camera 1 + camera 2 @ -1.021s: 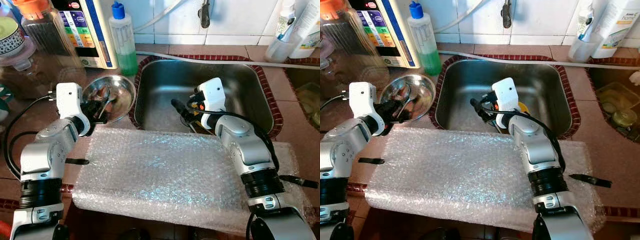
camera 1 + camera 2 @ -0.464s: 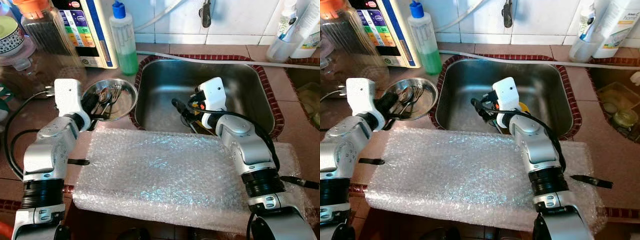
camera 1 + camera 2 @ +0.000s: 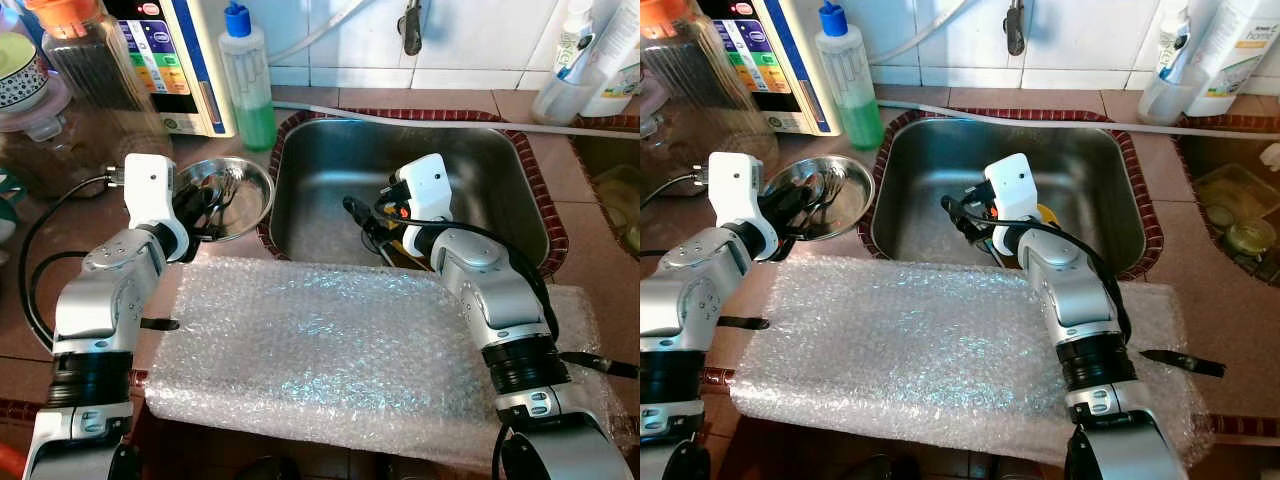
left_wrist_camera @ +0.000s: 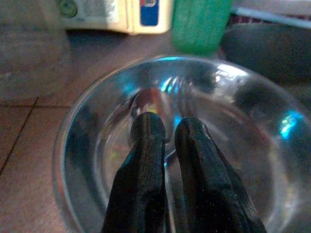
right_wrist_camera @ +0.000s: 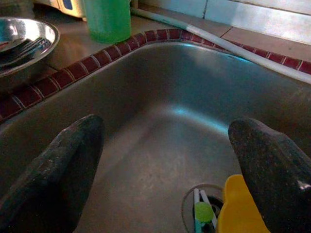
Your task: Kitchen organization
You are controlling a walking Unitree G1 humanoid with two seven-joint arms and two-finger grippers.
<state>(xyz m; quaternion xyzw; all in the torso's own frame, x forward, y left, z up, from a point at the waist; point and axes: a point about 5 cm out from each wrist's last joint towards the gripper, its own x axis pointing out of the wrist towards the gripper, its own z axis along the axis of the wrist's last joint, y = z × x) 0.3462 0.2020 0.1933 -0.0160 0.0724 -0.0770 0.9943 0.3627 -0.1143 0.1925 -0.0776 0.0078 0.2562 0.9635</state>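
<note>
Counter at your far left carries a tall clear glass jar with an orange lid and a white appliance with a coloured button panel. Beside them stands a clear bottle of green liquid with a blue cap.

Your left gripper sits inside the shallow round steel bowl, which rests on the counter just left of the sink. Its two black fingers are drawn close together, a narrow gap between them; whether they pinch anything cannot be told. A second ago the bowl was already resting on the counter; it still lies there, with cutlery lying in it. Judgement: the gripper is working at the cutlery in the bowl.

Sheet of clear bubble wrap covers the counter edge in front of you, between the arms.

Your right gripper hovers over the stainless steel sink basin, unchanged from a second ago, fingers spread wide and empty. Below it, at the drain, lies a yellow plastic item. Further white bottles stand at far right.
</note>
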